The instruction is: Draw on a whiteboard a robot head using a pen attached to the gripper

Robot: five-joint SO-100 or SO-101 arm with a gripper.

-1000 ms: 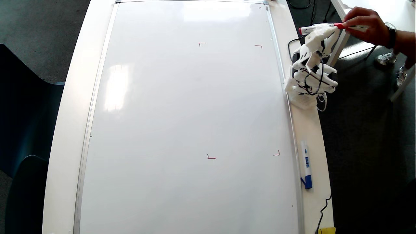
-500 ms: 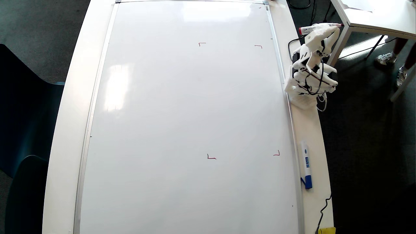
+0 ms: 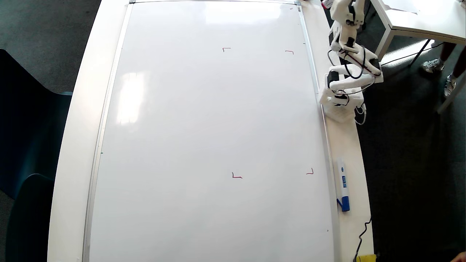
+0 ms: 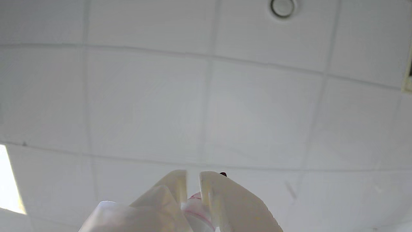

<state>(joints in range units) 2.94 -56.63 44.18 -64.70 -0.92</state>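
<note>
The whiteboard [image 3: 204, 127] fills the overhead view, glossy white, bare apart from small red corner marks [image 3: 236, 176]. No robot head drawing shows on it. The white arm stands at the board's right edge, and its gripper [image 3: 344, 5] is lifted to the top edge of the overhead view, off the board. In the wrist view the gripper [image 4: 193, 175] points up at ceiling tiles. Its white fingers [image 4: 222, 199] are shut on the pen [image 4: 194, 203], a white barrel with red smears wedged between them. The pen's tip is hidden.
A white marker with a blue cap [image 3: 342, 183] lies on the table strip right of the board. The arm's base [image 3: 340, 105] sits on that strip. A smaller white table [image 3: 418, 18] and a person's shoes [image 3: 433, 65] are at top right. A dark chair [image 3: 25, 145] stands left.
The hand that touched the pen has withdrawn. The arm has unfolded and swung toward the top of the overhead view, lifting the gripper and pen upward.
</note>
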